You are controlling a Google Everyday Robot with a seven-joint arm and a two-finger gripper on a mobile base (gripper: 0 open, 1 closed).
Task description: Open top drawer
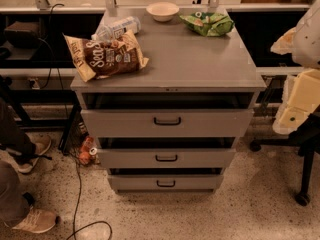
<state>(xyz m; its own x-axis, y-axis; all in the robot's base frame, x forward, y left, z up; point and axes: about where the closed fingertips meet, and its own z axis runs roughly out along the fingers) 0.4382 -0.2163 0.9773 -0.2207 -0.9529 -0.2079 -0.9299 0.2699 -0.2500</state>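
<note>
A grey metal cabinet (170, 64) stands in the middle with three drawers stacked in its front. The top drawer (210, 123) is the widest and tallest, with a small black bar handle (167, 121) centred on it. A dark gap shows above its front. The middle drawer (200, 158) and the bottom drawer (195, 183) are shorter and narrower, each with a like handle. My gripper (294, 115) is at the right edge with the pale arm parts. It is higher than the cabinet top, just off its right edge, and touches nothing.
On the cabinet top lie a brown chip bag (105, 56), a water bottle (116, 29), a white bowl (162, 11) and a green bag (207, 24). A person's shoes (35, 220) and cables are at the left. Cans (86, 151) lie by the cabinet. A black wheeled stand (302, 196) is at the right.
</note>
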